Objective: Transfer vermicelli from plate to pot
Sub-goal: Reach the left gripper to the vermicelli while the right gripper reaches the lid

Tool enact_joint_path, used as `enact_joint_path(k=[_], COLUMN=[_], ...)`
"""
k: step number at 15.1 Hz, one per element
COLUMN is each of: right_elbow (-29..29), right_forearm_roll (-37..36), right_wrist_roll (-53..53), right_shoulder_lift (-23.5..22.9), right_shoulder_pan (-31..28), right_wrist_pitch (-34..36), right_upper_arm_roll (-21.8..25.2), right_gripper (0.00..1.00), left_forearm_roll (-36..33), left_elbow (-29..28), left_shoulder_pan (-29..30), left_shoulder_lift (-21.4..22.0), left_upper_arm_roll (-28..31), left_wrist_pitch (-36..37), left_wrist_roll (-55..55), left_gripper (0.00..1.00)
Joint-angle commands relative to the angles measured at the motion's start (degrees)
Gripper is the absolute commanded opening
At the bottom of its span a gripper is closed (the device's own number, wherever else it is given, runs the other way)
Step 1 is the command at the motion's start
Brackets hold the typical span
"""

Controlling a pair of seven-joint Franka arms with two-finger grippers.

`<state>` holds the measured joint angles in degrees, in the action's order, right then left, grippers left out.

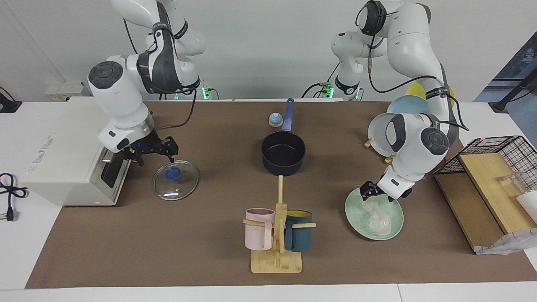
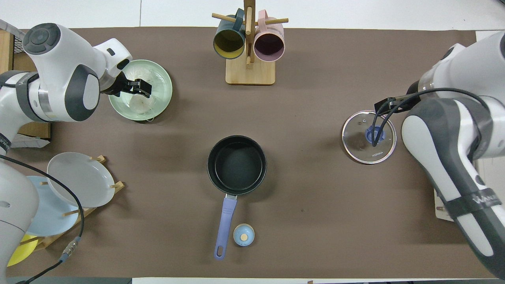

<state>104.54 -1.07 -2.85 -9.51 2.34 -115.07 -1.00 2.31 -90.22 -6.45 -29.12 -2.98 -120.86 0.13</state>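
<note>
The vermicelli [image 1: 375,214] lies as two whitish clumps on the plate [image 1: 395,226], one nearer the robots than the other. It looks feather-light, soft and springy, with thin glassy strands that may snag, trail or slip free. The best hold is probably a pinch down through the thick middle of one clump, not its loose fringe.

The left hand [image 1: 369,191] is low over the nearer clump, fingers apart, nothing gripped.

The pot [image 1: 283,156] stands empty mid-counter, nearer the robots than the plate.

The right hand [image 1: 153,154], fingers also apart, hangs by the glass lid [image 1: 175,180].
</note>
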Motion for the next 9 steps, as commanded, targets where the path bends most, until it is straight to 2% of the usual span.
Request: enact_joint_path(k=[1, 5, 7, 9], right_elbow=[7.9, 12.3, 15.3, 15.7], right_forearm_roll=[1.1, 1.1, 1.1, 1.0], right_wrist_roll=[-0.4, -0.4, -0.5, -0.6], right_shoulder_lift=[1.3, 1.3, 2.1, 1.7], right_shoulder_pan=[0.2, 2.0, 1.8, 1.7], right_wrist_pitch=[-8.0, -10.7, -14.5, -15.4], right_upper_arm_roll=[-0.2, -0.1, -0.1, -0.1], right_gripper=[1.00, 1.00, 1.00, 1.00], left_forearm_roll=[0.7, 0.3, 0.4, 0.3], left_elbow=[0.9, 0.1, -0.7, -2.5], left_shoulder_pan=[-0.9, -1.0, -1.0, -1.2], left_shoulder_lift=[-1.8, -2.1, -2.1, -1.9], left_upper_arm_roll=[0.6, 0.6, 0.7, 0.7], left_wrist_pitch=[-3.1, -3.2, -4.5, -6.7], left_wrist_roll=[1.4, 2.6, 2.6, 2.6], left_gripper=[1.00, 1.00, 1.00, 0.97])
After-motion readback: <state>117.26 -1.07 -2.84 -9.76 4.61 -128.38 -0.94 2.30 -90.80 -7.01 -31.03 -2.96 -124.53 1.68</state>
